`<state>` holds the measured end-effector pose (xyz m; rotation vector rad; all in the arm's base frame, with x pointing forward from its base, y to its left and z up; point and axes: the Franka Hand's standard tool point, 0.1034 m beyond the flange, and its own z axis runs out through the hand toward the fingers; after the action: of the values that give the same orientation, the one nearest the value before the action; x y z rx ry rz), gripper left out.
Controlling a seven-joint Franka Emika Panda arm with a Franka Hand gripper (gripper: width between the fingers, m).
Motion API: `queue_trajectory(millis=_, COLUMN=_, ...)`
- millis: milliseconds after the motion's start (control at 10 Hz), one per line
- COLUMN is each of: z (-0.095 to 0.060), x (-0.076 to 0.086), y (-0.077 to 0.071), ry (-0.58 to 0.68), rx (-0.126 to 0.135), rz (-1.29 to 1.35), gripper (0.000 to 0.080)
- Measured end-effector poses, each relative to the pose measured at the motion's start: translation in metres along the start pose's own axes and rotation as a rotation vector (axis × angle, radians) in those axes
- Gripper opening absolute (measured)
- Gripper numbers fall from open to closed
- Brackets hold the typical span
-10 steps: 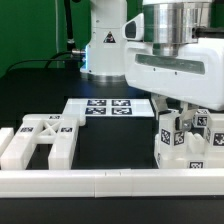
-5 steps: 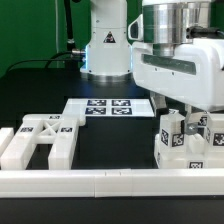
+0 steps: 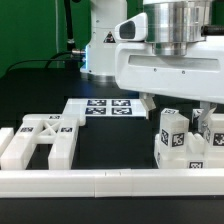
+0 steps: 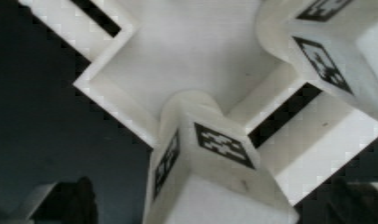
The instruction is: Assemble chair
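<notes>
Exterior view: behind front rail (image 3: 100, 181), flat frame (image 3: 40, 140) at the exterior view's left; seat block (image 3: 180, 150) at its right. Fingers (image 3: 148, 101) above seat block, spread, gripping nothing. Advice: clear straight upward, then approach frame squarely

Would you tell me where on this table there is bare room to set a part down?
Free: the black strip of table between the flat frame and the tagged blocks, bordered by the marker board behind and the rail in front. Crowded: the exterior view's right, where the gripper hangs over the blocks.
</notes>
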<state>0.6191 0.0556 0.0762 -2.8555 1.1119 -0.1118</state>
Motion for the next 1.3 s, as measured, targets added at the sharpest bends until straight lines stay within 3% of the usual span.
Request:
queue_trajectory(millis=500, z=0.0002, x=0.0044, y=0.0042, ry=0.005, rx=-0.011, rz=-0.524, gripper=0.0649)
queue_trajectory(millis=900, z=0.0016, x=0.0041, y=0.0048, ry=0.010, rx=-0.050, rz=-0.896, gripper=0.0649)
queue_trajectory(millis=1200, z=-0.0011, x=0.0074, y=0.0051, ry=0.013, rx=-0.054, rz=-1.022, gripper=0.0649)
queue_trajectory(millis=1300, z=-0.0004, x=0.0072, y=0.0055, ry=0.012, rx=-0.054, rz=-1.018, gripper=0.0554)
